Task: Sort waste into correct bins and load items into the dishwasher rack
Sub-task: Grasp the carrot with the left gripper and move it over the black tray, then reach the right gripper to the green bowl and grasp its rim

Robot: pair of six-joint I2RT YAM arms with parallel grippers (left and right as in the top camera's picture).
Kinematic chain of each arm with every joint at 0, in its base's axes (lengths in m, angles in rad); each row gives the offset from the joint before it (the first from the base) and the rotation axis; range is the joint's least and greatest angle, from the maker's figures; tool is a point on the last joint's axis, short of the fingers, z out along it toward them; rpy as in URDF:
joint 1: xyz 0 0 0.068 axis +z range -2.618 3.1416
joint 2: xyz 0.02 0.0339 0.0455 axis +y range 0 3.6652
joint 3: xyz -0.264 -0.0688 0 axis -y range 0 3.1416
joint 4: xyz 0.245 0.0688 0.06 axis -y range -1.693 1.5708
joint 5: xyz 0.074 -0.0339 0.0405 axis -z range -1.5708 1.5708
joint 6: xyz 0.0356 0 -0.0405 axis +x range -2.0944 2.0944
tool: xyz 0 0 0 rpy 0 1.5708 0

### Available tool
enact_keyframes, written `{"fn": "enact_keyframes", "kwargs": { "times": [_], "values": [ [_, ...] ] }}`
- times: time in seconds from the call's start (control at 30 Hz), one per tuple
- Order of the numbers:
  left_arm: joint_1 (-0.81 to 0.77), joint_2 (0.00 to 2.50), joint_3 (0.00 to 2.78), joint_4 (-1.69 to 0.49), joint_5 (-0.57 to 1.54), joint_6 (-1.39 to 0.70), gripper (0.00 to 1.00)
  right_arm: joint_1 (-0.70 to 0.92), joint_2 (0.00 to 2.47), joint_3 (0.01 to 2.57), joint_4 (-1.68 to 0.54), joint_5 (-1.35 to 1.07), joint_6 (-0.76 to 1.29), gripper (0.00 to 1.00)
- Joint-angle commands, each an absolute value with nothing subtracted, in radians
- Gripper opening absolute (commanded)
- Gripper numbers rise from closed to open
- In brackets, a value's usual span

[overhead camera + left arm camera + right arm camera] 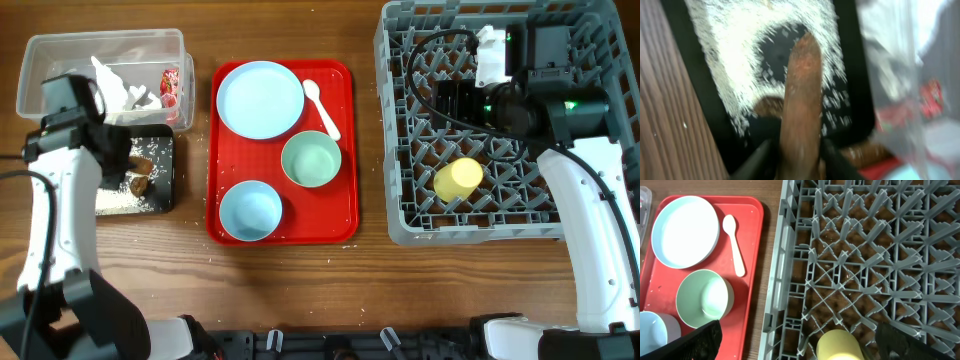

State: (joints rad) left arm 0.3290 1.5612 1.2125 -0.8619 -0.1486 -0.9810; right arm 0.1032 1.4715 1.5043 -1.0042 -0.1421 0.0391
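My left gripper (797, 160) is opening around the brown carrot-shaped stick (801, 100) over the black tray (850, 75), which holds white rice-like crumbs (735, 60). From overhead, the left gripper (118, 150) is above the black tray (165, 200), near a small brown lump (137, 185). The clear tub (35, 50) holds a white scrap (115, 85) and a red wrapper (170, 82). My right gripper (455, 105) is open over the grey rack (395, 130). The yellow cup (458, 180) lies in the rack, between the open fingers (807, 342) in the right wrist view.
A red serving tray (345, 90) between the bins and the rack holds a pale blue plate (260, 98), a green bowl (311, 159), a blue bowl (250, 210) and a white spoon (322, 108). Crumbs lie on the wooden table beside the black tray.
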Motion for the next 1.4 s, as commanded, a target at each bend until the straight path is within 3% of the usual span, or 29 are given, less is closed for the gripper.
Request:
{"fn": "enact_keyframes", "kwargs": {
  "times": [0.0, 0.2, 0.3, 0.4, 0.5, 0.6, 0.83, 1.0, 1.37],
  "values": [
    [0.387, 1.636, 1.176, -0.798, -0.195, -0.969, 0.47, 0.107, 1.482, 1.516, -0.999, -0.156, 0.029, 1.00],
    [0.396, 1.744, 1.176, -0.672, -0.165, -0.973, 0.47, 0.107, 1.482, 1.516, -1.007, -0.156, 0.029, 0.99],
    [0.404, 1.716, 1.189, -0.681, -0.053, -0.903, 0.51, 0.107, 1.482, 1.516, -0.998, -0.156, 0.026, 1.00],
    [0.424, 1.615, 1.216, -0.712, 0.087, -0.830, 0.65, 0.107, 1.482, 1.516, -0.971, -0.172, 0.026, 1.00],
    [0.418, 1.472, 1.222, -0.720, 0.179, -0.619, 0.87, 0.107, 1.483, 1.516, -0.919, -0.317, 0.027, 1.00],
    [0.400, 1.357, 1.222, -0.717, 0.231, -0.460, 0.99, 0.128, 1.492, 1.506, -0.846, -0.416, 0.063, 0.99],
    [0.385, 1.266, 1.222, -0.715, 0.227, -0.415, 1.00, 0.324, 1.662, 1.506, -0.815, -0.384, 0.141, 0.90],
    [0.385, 1.273, 1.222, -0.715, 0.227, -0.415, 1.00, 0.459, 1.787, 1.506, -0.820, -0.229, 0.213, 0.85],
    [0.385, 1.273, 1.222, -0.715, 0.227, -0.415, 1.00, 0.495, 1.971, 1.505, -0.880, -0.138, 0.235, 0.80]
  ]
}}
